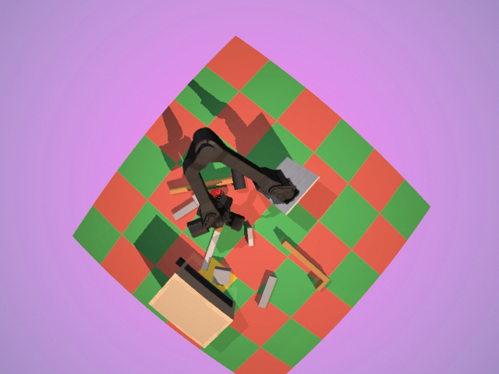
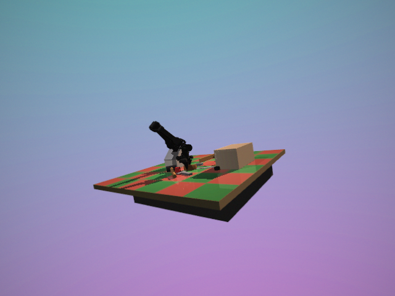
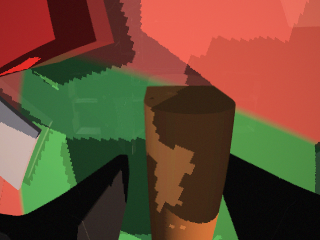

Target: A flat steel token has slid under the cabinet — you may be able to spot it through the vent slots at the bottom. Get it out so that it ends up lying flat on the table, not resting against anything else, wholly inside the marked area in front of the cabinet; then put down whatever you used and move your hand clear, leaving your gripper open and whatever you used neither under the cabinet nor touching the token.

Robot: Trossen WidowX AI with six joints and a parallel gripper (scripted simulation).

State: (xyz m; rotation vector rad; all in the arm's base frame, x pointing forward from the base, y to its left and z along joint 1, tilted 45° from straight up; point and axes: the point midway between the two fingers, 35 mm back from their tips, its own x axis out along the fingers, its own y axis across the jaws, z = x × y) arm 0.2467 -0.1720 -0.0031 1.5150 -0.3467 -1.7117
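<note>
The beige cabinet (image 1: 191,309) (image 2: 226,159) stands at the table's edge, with a dark strip along its front. A small grey square piece (image 1: 221,276), which looks like the token, lies over the yellow marked area (image 1: 208,273) in front of it; whether it lies wholly inside is hard to tell. A tool with a pale shaft (image 1: 211,247) and an orange-brown handle (image 3: 185,150) (image 2: 192,166) reaches from below my gripper to the yellow area's edge. My gripper (image 1: 217,226) (image 3: 174,163) is open around the handle, with a gap at the left finger. The shaft's far end is too small to make out.
A red block (image 1: 217,192) (image 3: 30,30), an orange bar (image 1: 179,188), a grey block (image 1: 184,209) and a dark cylinder (image 1: 238,179) lie behind the gripper. A small white block (image 1: 250,237), another grey block (image 1: 267,291) and an L-shaped orange bar (image 1: 304,261) lie to the right.
</note>
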